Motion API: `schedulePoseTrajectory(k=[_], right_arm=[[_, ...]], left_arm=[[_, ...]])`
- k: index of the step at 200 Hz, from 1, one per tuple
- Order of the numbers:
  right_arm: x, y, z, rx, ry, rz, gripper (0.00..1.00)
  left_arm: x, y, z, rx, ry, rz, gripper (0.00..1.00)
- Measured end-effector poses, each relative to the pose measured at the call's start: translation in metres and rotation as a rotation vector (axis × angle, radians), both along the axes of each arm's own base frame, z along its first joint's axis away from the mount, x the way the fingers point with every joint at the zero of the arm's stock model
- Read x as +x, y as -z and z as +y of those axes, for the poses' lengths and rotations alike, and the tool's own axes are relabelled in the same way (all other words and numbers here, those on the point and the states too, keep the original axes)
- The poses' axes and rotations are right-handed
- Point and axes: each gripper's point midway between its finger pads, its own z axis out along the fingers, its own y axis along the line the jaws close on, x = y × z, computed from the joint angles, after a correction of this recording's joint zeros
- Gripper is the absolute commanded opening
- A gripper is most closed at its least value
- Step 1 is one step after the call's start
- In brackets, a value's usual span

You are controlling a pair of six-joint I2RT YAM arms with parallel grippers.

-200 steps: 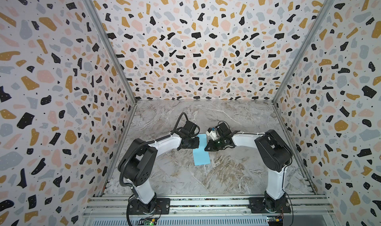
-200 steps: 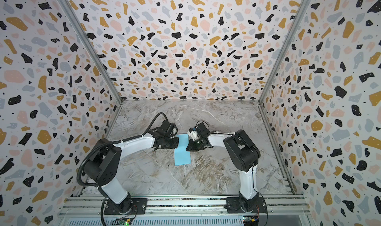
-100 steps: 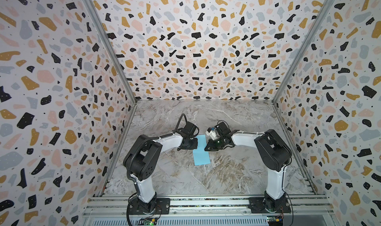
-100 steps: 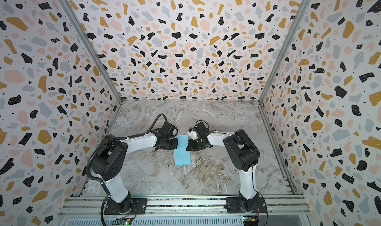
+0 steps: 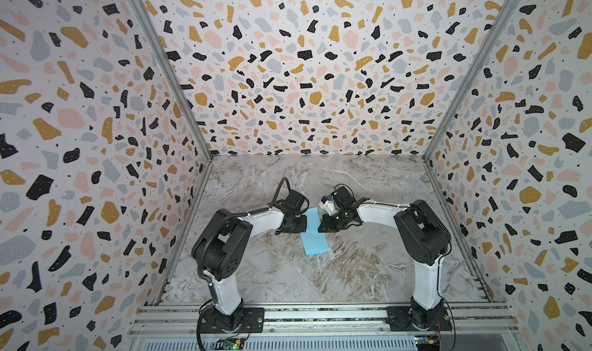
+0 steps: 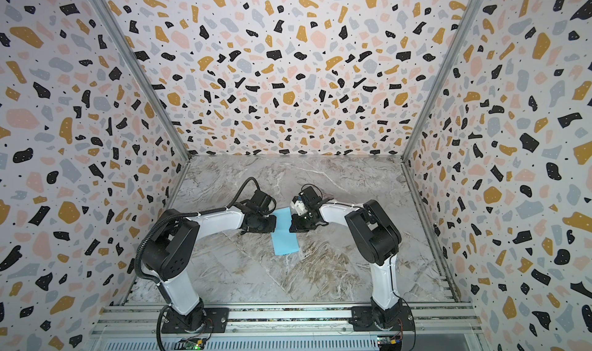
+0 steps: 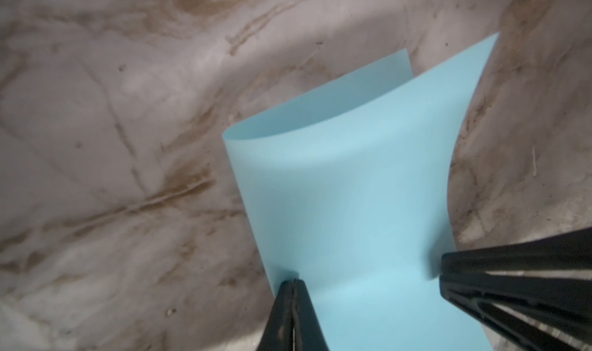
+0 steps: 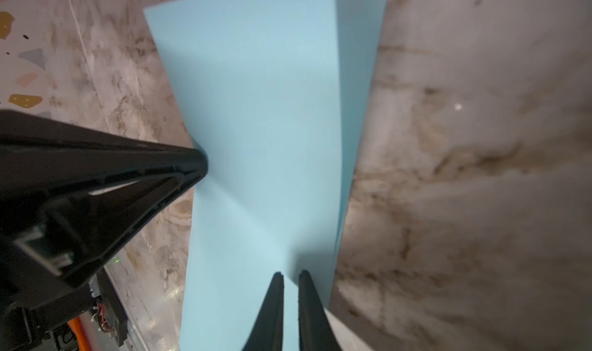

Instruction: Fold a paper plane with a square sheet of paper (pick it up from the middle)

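The square sheet of paper [image 5: 315, 239], loosely doubled over, rests mid-worktop [image 5: 288, 279], its far end lifted. Left fingers [image 7: 280, 311] pinch one edge shut; right fingers [image 8: 275, 304], nearly closed, nip the opposite edge. Pulling apart could tear it or skew the unset crease.
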Motion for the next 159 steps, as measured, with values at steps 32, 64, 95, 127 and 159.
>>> schedulePoseTrajectory(k=[32, 64, 95, 127, 159], right_arm=[[0.019, -0.014, 0.004, -0.008, 0.023, -0.054, 0.17], [0.036, -0.019, 0.013, 0.005, 0.028, -0.083, 0.17], [0.042, -0.007, 0.017, -0.009, 0.025, -0.067, 0.17], [0.047, -0.003, 0.020, -0.011, 0.020, -0.065, 0.17], [0.047, -0.001, 0.020, -0.016, 0.017, -0.066, 0.16]], left_arm=[[0.000, 0.000, 0.000, -0.004, 0.002, -0.002, 0.08], [0.000, 0.000, 0.000, -0.004, 0.004, -0.004, 0.08], [0.000, 0.000, 0.000, -0.005, 0.004, -0.004, 0.08], [0.000, 0.000, -0.001, -0.008, 0.005, -0.006, 0.07], [0.000, 0.000, -0.001, -0.010, 0.005, -0.004, 0.08]])
